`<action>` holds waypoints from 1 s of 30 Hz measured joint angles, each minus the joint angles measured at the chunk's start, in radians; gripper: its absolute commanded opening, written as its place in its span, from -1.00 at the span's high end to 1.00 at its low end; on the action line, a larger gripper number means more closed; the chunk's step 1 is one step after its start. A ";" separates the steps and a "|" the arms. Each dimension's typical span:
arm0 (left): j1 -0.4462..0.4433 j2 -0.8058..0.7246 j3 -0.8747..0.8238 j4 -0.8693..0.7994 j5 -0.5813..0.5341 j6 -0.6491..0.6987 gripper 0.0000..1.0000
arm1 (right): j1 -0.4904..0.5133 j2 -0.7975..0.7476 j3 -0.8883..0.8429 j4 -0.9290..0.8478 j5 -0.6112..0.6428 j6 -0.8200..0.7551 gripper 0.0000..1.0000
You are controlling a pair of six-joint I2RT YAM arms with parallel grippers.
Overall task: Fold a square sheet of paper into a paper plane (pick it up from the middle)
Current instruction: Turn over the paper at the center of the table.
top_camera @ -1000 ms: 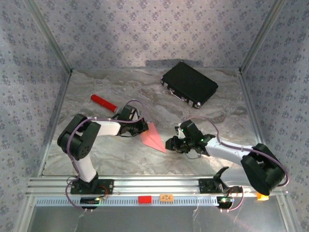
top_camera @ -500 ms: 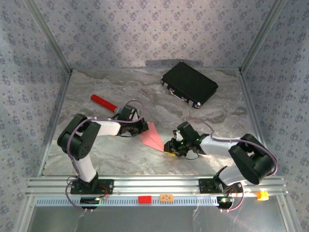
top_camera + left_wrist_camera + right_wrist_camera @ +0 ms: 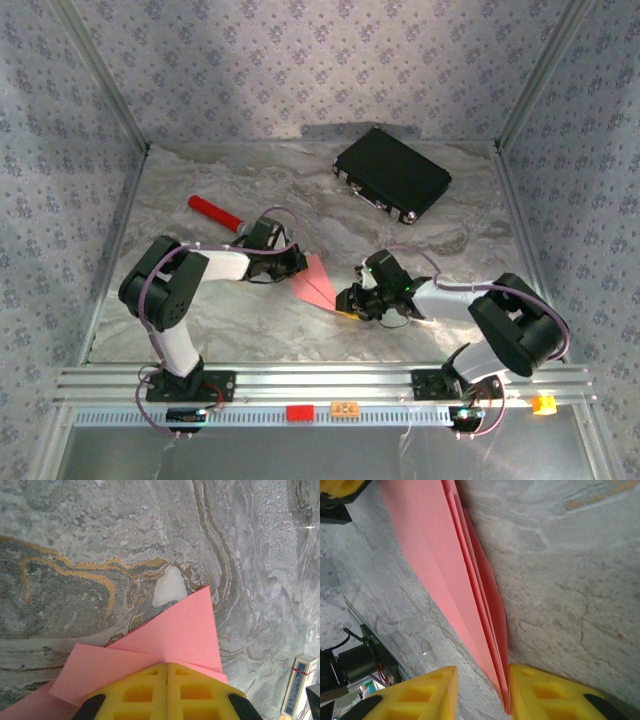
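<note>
paper plane (image 3: 317, 284) lies mid-table on the veined marble-look top (image 3: 230, 320) — salmon-pink, matte, a narrow dart with crisp stacked folds. left gripper (image 3: 296, 262): yellow pocketed pads (image 3: 135, 692) pressed together on the wide tail, flaps spreading either side of the seam. right gripper (image 3: 348, 303) at the nose — jaws apart, layered paper edge touching one pad, the other pad clear.
</note>
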 measured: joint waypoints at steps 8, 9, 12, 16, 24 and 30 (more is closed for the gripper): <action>0.000 0.000 0.000 0.000 0.000 0.000 0.99 | -0.014 0.006 0.000 0.053 -0.007 -0.008 0.34; 0.000 0.000 0.000 0.000 0.000 0.000 0.99 | -0.018 0.010 0.000 0.061 -0.007 -0.011 0.36; 0.000 0.000 0.000 0.000 0.001 0.000 0.99 | -0.028 0.026 0.000 0.087 -0.008 -0.019 0.43; 0.000 0.000 0.000 0.000 0.003 0.000 0.99 | -0.033 0.042 0.000 0.116 -0.016 -0.028 0.55; 0.000 0.000 0.000 0.000 0.003 0.000 0.93 | -0.034 0.042 -0.008 0.144 -0.026 -0.035 0.82; 0.000 -0.023 0.000 -0.027 -0.001 -0.009 0.67 | -0.034 0.040 -0.019 0.151 -0.026 -0.038 0.91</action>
